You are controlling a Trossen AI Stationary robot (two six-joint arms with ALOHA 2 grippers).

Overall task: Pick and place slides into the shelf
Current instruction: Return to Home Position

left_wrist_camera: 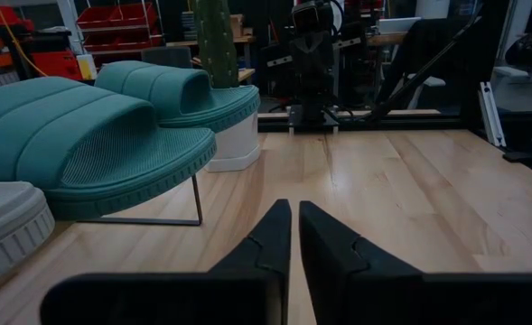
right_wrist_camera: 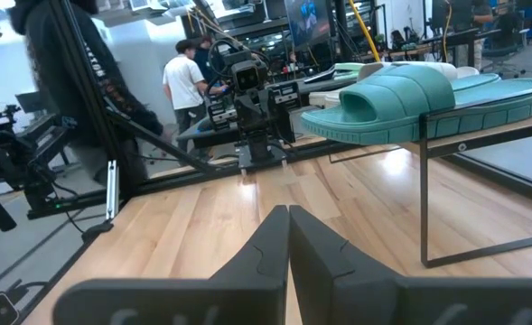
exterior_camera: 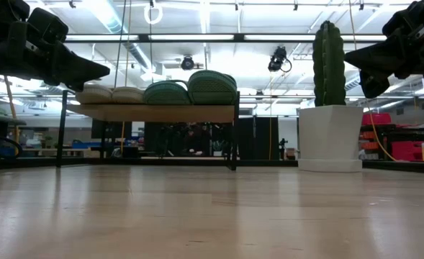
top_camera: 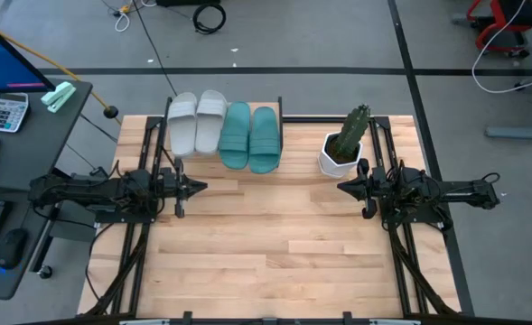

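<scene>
Grey-white slides (top_camera: pixel 196 122) and teal slides (top_camera: pixel 249 135), four in all, sit side by side on the shelf (exterior_camera: pixel 154 113) at the table's far edge. Placing looks done; none left to pick. White pot (top_camera: pixel 335 162) nearby holds a cactus (top_camera: pixel 354 126). Left gripper (top_camera: pixel 200 187) and right gripper (top_camera: pixel 342 187) hover empty, well apart, fingers pressed together.

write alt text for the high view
Four slides line the shelf at the table's far edge, two grey-white left of two teal, a potted cactus to their right. The left hand and right hand, both shut and empty, hover at mid-table facing each other.
</scene>
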